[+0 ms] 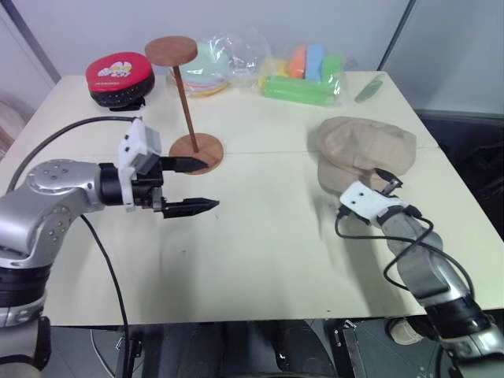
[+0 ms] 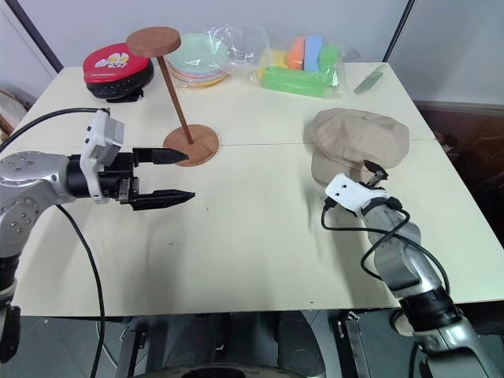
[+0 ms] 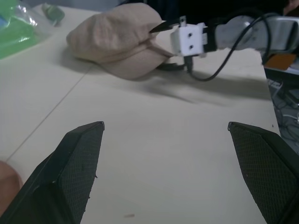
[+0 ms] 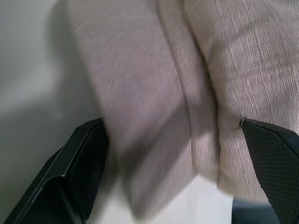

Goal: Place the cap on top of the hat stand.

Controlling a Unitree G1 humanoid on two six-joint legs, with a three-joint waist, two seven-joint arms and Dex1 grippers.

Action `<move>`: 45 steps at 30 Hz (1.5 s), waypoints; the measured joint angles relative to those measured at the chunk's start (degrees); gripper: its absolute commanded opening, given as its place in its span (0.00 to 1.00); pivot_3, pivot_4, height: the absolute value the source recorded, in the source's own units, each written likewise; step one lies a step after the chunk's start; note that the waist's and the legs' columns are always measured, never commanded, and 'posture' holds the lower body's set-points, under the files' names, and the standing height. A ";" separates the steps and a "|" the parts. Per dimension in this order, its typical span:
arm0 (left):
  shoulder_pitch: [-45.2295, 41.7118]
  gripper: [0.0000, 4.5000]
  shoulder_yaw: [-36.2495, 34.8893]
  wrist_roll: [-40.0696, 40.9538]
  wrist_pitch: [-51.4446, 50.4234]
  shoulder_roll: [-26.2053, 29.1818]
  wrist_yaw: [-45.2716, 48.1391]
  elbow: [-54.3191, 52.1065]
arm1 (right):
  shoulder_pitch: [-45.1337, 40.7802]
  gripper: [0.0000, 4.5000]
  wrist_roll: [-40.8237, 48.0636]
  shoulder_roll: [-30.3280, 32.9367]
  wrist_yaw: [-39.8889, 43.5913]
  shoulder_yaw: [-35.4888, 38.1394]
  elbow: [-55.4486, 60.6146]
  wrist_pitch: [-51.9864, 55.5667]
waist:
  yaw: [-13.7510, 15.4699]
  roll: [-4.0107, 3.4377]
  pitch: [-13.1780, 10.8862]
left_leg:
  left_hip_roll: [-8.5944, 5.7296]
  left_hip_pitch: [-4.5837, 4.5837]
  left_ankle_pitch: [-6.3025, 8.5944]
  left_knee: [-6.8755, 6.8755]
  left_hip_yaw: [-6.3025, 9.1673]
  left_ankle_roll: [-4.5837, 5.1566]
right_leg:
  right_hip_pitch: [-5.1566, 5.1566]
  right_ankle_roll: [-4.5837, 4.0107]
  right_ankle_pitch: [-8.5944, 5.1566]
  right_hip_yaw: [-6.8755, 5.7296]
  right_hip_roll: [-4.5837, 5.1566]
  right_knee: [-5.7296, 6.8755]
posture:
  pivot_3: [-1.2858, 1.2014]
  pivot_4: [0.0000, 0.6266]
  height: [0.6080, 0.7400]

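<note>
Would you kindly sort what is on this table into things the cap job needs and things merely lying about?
Needed:
cap
hat stand
right gripper, open at the cap's brim
left gripper, open

Lying about:
red-topped black round case
bagged pastel plates
bagged coloured foam blocks

head pair overlooks table [image 1: 260, 260], wrist views close

Cap [image 1: 370, 146] beige-tan, plaid lines faint, hard to confirm; hat stand [image 1: 187, 102] reddish-brown; fingers [image 3: 79, 158] black.

Beige cap [image 1: 366, 148] lies on table, well apart from upright reddish-brown hat stand [image 1: 186, 98].
</note>
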State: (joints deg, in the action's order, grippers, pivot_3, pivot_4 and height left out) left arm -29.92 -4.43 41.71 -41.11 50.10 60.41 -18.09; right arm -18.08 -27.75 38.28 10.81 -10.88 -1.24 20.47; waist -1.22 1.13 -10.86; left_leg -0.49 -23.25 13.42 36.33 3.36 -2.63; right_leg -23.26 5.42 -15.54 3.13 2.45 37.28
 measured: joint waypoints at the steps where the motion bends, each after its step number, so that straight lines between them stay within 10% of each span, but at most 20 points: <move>1: -0.45 0.99 0.18 0.00 0.00 -0.45 -0.29 0.01 | -1.50 1.00 -0.29 -0.42 -0.71 -0.27 -2.52 -1.44 | -0.02 0.00 0.00 | 0.00 0.01 0.00 0.01 0.00 0.00 | 0.01 0.00 0.00 0.00 0.00 0.00 | 0.52 0.24 1.00; 6: -0.70 1.00 0.55 -0.60 -0.01 -0.74 -0.70 0.13 | -5.38 0.88 -0.92 -1.30 -2.59 -0.95 -10.11 -6.64 | -0.14 0.02 0.01 | 0.00 0.04 0.00 0.00 0.02 0.00 | 0.03 0.01 0.01 0.00 0.00 0.04 | 0.52 0.24 1.00; 14: -0.74 1.00 0.65 -1.01 -0.04 -0.90 -1.59 0.50 | -4.80 0.03 -0.78 -2.21 -2.57 -0.36 -11.60 -8.93 | -0.05 0.02 0.01 | 0.00 0.03 0.00 0.02 0.03 0.00 | 0.03 0.02 0.01 0.00 0.02 0.07 | 0.52 0.24 1.00; 23: 1.66 1.00 -7.36 2.05 -2.72 -0.86 -6.87 -0.41 | -7.18 0.01 0.24 -3.01 -0.97 2.45 -8.67 -6.95 | -0.59 0.00 0.00 | 0.06 0.02 0.00 0.01 0.06 0.00 | -0.03 0.02 0.01 -0.01 0.01 0.14 | 0.52 0.24 1.00; 29: 9.13 1.00 -26.42 7.91 -8.61 -2.14 -20.65 -3.63 | -29.55 0.01 0.69 -2.59 2.09 2.59 -7.86 -10.99 | -2.59 -0.22 -0.17 | 0.17 -0.04 0.00 -0.17 0.07 0.00 | -0.36 0.01 0.01 0.02 -0.02 0.38 | 0.52 0.24 1.00; 37: 16.94 1.00 -43.34 13.77 -11.32 -1.98 -29.45 -6.98 | -55.40 0.01 3.49 -16.52 2.09 -1.62 -20.86 -23.64 | -2.67 -0.12 -0.11 | 0.20 -0.05 -0.04 -0.20 0.14 -0.08 | -0.34 -0.08 -0.03 -0.07 0.01 0.41 | 0.52 0.24 1.00; 45: 22.10 1.00 -49.27 16.48 -11.21 -0.73 -31.80 -9.40 | -54.25 0.01 4.96 -26.18 5.09 -7.31 -24.25 -29.94 | -1.26 0.06 -0.03 | 0.09 -0.07 -0.06 -0.17 0.20 -0.14 | -0.29 -0.08 -0.03 -0.13 0.16 0.36 | 0.52 0.24 1.00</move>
State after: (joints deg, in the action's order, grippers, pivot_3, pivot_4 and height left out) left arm -7.82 -53.69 58.19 -52.32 49.37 28.61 -27.49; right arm -72.33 -22.80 12.11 15.90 -18.19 -25.49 -9.46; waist -2.48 1.19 -10.90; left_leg -0.40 -23.32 13.36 36.17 3.56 -2.77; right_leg -23.55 5.34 -15.57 3.00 2.61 37.64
